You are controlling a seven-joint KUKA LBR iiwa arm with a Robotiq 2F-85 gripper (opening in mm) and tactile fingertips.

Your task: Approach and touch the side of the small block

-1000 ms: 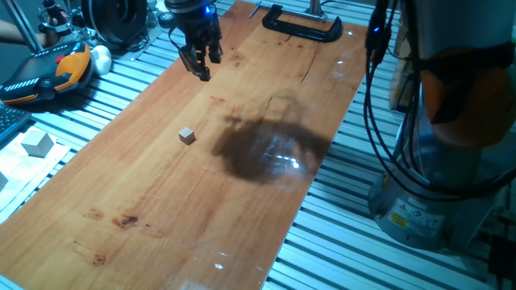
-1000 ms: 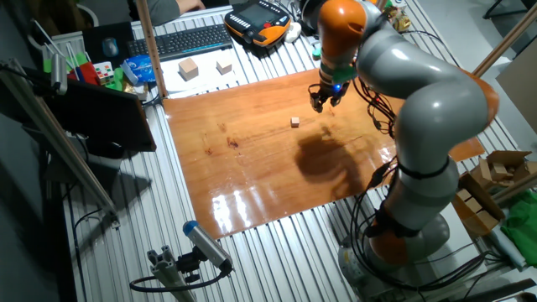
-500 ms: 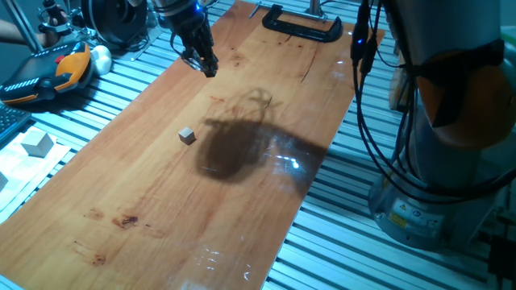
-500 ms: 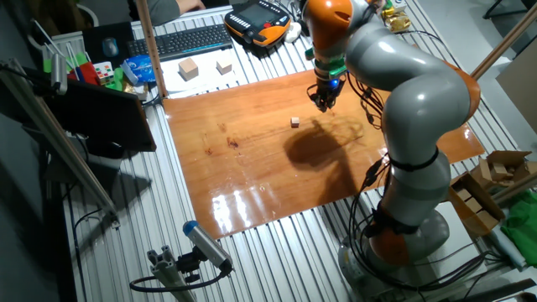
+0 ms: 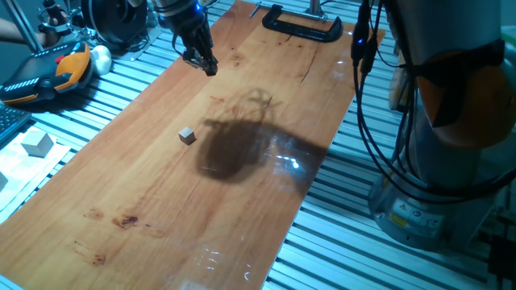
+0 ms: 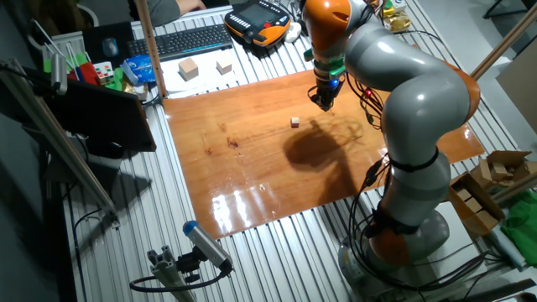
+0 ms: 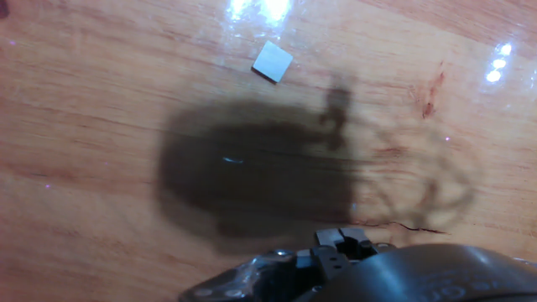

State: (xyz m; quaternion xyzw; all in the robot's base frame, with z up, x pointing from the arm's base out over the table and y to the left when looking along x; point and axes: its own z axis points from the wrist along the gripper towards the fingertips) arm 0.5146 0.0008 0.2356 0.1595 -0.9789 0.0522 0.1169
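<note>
The small block [image 5: 187, 135] is a tiny pale cube lying alone on the wooden tabletop [image 5: 161, 209]. It also shows in the other fixed view [image 6: 294, 122] and near the top of the hand view [image 7: 273, 61]. My gripper [image 5: 203, 64] hangs above the table's far part, well behind the small block and not touching it. In the other fixed view the gripper [image 6: 325, 102] is to the block's right. In the hand view the fingertips [image 7: 340, 241] sit pressed together with nothing between them. In that view the arm's dark shadow lies between gripper and block.
A black clamp [image 5: 302, 24] grips the table's far edge. A larger whitish cube [image 5: 36, 142] and an orange-black pendant [image 5: 48, 72] lie off the board at left. Two wooden blocks [image 6: 189, 69] and a keyboard [image 6: 180, 40] lie beyond it. The robot base [image 5: 435, 193] stands at right.
Over the last second the gripper turned, and its shadow slid left toward the block. In the last half second the gripper's fingers closed.
</note>
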